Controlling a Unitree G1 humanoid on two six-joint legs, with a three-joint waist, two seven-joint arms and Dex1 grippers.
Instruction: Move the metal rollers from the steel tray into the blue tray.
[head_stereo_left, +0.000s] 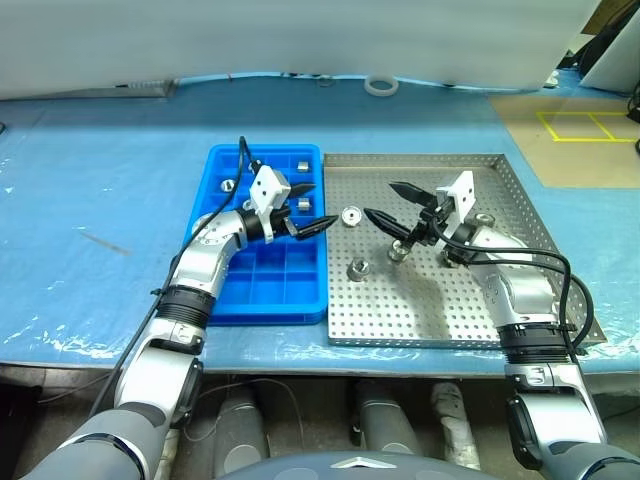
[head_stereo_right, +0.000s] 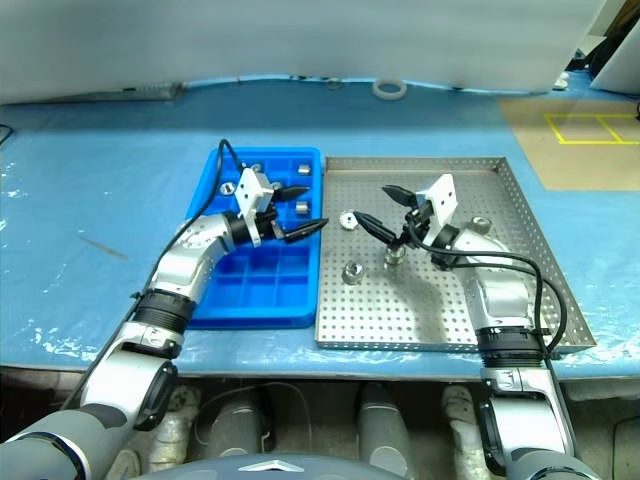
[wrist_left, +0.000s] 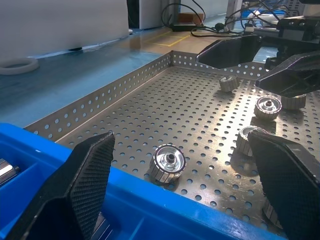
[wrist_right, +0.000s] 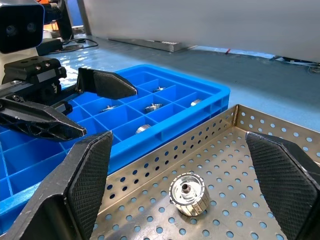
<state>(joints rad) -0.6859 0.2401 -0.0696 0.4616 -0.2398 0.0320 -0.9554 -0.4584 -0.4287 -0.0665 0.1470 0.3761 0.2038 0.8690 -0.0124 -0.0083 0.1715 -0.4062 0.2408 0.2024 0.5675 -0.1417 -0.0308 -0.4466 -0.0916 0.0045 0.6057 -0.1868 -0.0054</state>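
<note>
Big picture first: the steel tray (head_stereo_left: 440, 300) fills the centre-right of the head view, the blue tray (head_stereo_left: 262, 290) just beside it on its left edge. Six metal rollers (head_stereo_left: 351, 215) lie loose on the perforated floor; a few already sit in the blue tray's upper compartments. The left gripper (head_stereo_left: 312, 207) hangs over the seam between the trays, fingers spread wide, nothing in them. The right gripper (head_stereo_left: 386, 201) hovers mid-tray, jaws equally apart, empty, facing the other.

The risk, I'd say: both grippers converge on that roller near the rim, so a fingertip clash or a nudge could send a stubby cylinder rolling.

Underneath, a blue plastic-covered table (head_stereo_left: 100, 180); a white tape ring (head_stereo_left: 381, 86) up top, yellow floor markings (head_stereo_left: 585, 125) upper right.
</note>
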